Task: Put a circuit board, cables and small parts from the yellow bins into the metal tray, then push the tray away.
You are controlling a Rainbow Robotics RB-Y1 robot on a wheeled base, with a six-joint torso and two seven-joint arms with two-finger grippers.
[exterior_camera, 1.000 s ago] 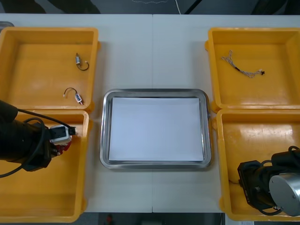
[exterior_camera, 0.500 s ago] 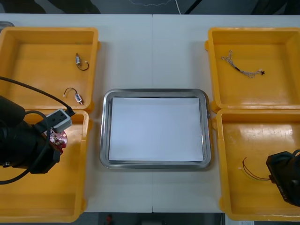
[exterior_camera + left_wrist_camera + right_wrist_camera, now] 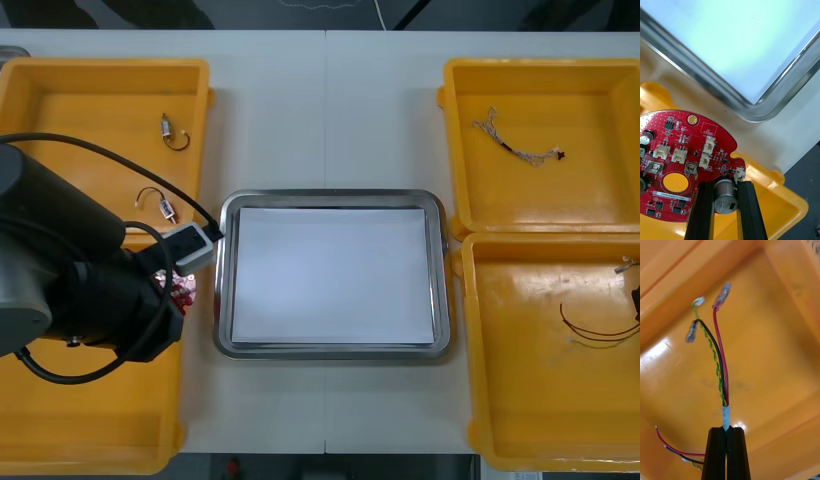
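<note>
My left gripper (image 3: 727,200) is shut on a metal can on the round red circuit board (image 3: 681,150). It holds the board (image 3: 183,287) above the rim of the near left bin (image 3: 90,430), just left of the metal tray (image 3: 222,300). The tray (image 3: 752,108) is white inside and holds nothing. My right gripper (image 3: 726,433) is shut on a cable (image 3: 720,363) of red, black and twisted green-yellow wires. In the front view this cable (image 3: 590,328) hangs over the near right bin (image 3: 530,400), by the right edge.
The far left bin (image 3: 60,150) holds two small metal parts (image 3: 167,125) (image 3: 165,207) with short wires. A pale twisted cable (image 3: 515,146) lies in the far right bin (image 3: 540,190). Bare table runs between the bins, beyond and before the tray.
My left arm has lifted the circuit board from the near left bin and carried it right, towards the tray. My right arm has drawn off to the right, lifting the cable.
</note>
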